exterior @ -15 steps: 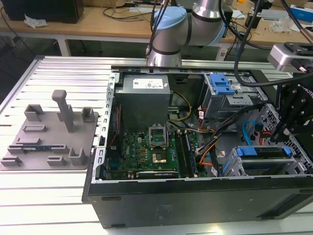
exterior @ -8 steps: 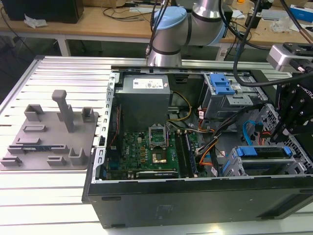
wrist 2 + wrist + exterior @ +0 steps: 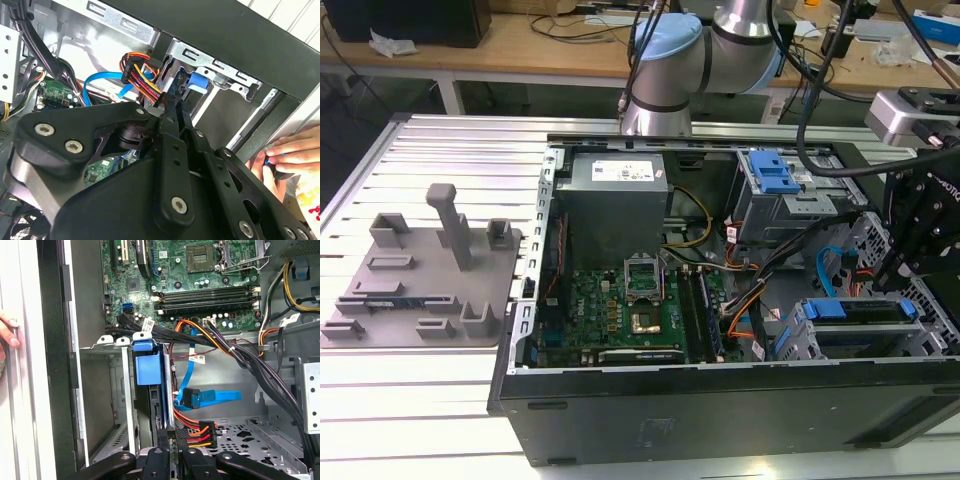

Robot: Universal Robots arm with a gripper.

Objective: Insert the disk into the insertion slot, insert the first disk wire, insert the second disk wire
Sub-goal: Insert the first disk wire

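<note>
Disk point(image 3: 148, 365) sits in the insertion slot point(image 3: 126, 390), and the gripper point(image 3: 172, 440), pinched narrow on the coloured wire plug point(image 3: 200, 431), seems to need a straight push.

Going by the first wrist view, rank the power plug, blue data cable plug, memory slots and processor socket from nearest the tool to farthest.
From the tool:
1. Power plug, with orange-red-yellow wires, right by the tool.
2. Blue data cable plug, above the perforated cage floor.
3. Memory slots, at the motherboard's near edge.
4. Processor socket, farther across the motherboard.
</note>
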